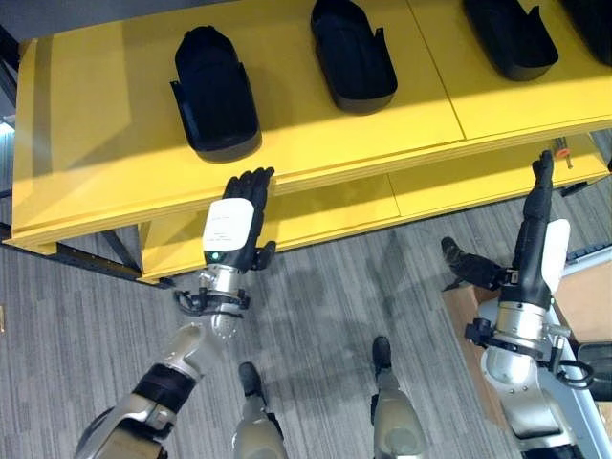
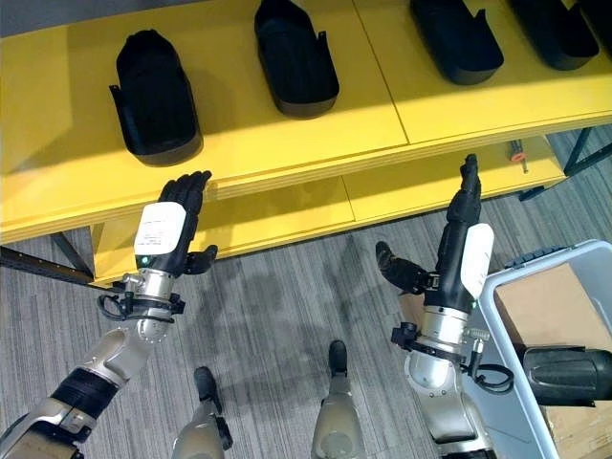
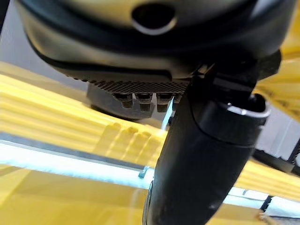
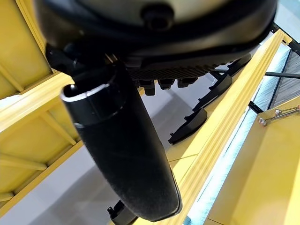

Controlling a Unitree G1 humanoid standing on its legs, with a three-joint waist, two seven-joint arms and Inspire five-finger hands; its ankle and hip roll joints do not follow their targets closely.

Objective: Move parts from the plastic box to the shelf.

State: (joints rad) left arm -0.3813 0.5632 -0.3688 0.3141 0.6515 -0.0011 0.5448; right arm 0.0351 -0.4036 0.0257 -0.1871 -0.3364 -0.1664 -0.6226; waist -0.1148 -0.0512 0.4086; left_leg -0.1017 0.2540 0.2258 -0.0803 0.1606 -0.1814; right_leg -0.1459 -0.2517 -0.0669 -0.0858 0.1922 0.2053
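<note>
Several black moulded parts lie in a row on the top of the yellow shelf: one at the left, one in the middle, one further right. My left hand is raised at the shelf's front edge just below the left part, open with straight fingers and holding nothing. My right hand stands upright in front of the lower shelf board, open with its thumb spread and empty. The plastic box at the lower right holds one black part.
Cardboard lines the box. A small screwdriver lies at the right end of the lower board. Grey carpet floor stretches between the shelf and the box. The shelf's dark frame legs stand at the left.
</note>
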